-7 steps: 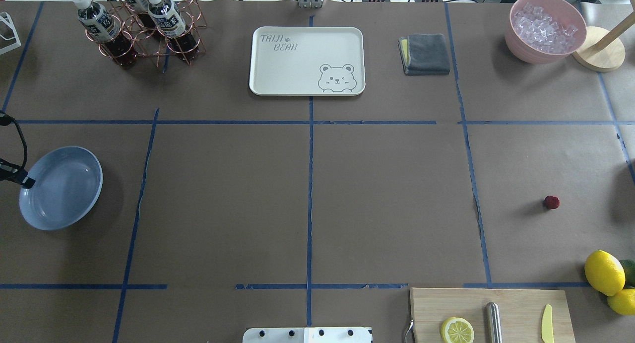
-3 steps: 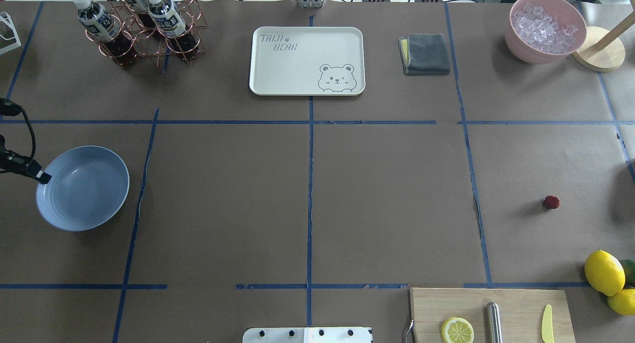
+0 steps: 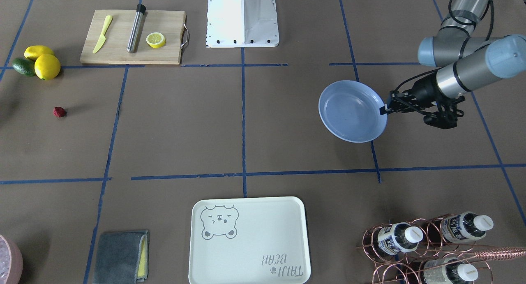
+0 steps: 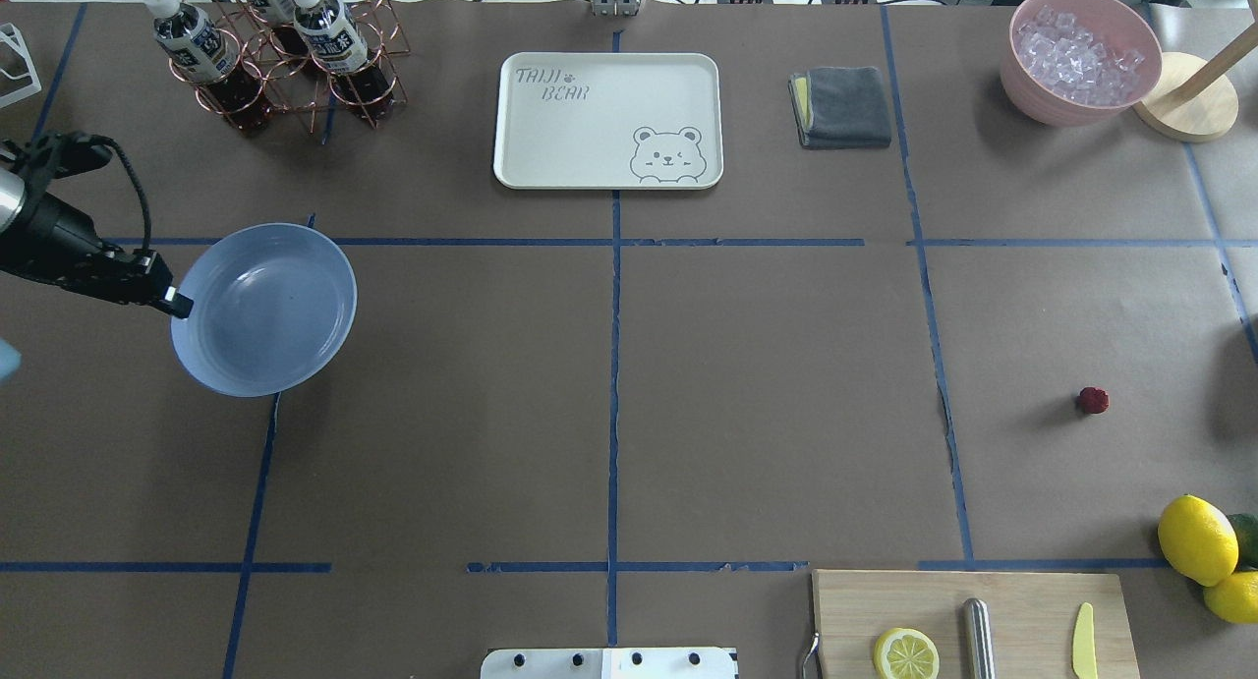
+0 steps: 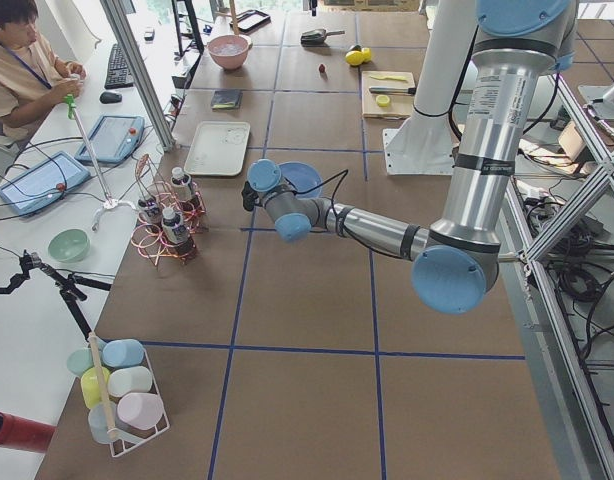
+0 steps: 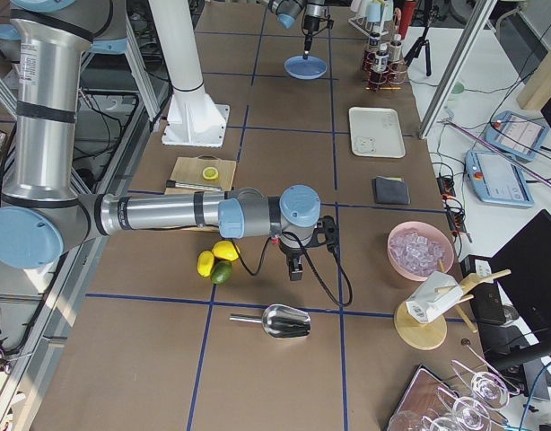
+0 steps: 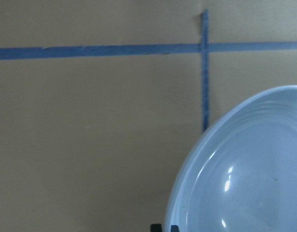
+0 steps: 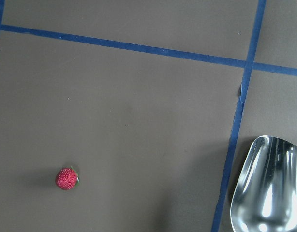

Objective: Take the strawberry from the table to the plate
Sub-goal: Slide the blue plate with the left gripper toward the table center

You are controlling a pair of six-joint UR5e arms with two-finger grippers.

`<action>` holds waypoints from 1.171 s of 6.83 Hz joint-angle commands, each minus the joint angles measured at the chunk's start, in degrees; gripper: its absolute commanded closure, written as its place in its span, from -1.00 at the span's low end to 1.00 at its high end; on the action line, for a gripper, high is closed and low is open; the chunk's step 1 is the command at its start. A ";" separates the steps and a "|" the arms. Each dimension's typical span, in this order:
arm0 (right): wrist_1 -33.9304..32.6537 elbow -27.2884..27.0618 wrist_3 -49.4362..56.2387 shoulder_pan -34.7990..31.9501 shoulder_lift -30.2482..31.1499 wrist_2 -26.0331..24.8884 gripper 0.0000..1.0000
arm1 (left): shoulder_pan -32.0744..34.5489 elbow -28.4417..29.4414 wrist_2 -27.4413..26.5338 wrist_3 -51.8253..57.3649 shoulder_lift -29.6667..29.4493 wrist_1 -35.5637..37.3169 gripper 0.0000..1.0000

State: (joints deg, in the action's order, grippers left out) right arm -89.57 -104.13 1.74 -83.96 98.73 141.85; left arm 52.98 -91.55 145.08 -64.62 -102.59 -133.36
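The left hand [image 4: 175,305] is clamped on the rim of the light-blue plate [image 4: 265,311], which looks raised off the desk [image 4: 767,384] (a shadow shows beneath its far edge). Nothing lies in the plate. Far from that hand, across the whole desk, the strawberry [image 4: 1093,400] sits alone on the brown paper. The right hand [image 6: 295,269] hangs above the desk near it. Its wrist camera looks down on the berry, with a steel scoop [image 8: 267,188] off to the other side. Its fingers are wide apart. I'd judge the step in hand is carrying the plate toward the fruit. Next, the right hand must drop over the berry and pinch gently.
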 commanded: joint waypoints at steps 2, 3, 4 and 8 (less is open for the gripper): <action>2.44 -0.29 -1.02 1.51 0.15 1.41 -1.00 | -17.85 3.81 -14.06 -19.37 -14.70 -2.79 1.00; 2.73 -0.28 -0.95 2.21 0.15 1.76 -1.00 | -18.61 5.58 -18.04 -19.40 -17.44 -1.65 1.00; 2.82 -0.28 -0.94 2.31 0.15 3.24 -1.00 | -19.14 6.82 -18.60 -19.14 -19.55 3.58 1.00; 2.90 -0.28 -1.03 2.83 0.15 5.01 -1.00 | -20.02 9.46 -20.28 -18.78 -21.60 5.48 1.00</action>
State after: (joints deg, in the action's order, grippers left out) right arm -86.75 -104.41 0.71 -81.30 98.88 146.74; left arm 33.29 -82.30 125.11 -83.42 -124.19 -127.99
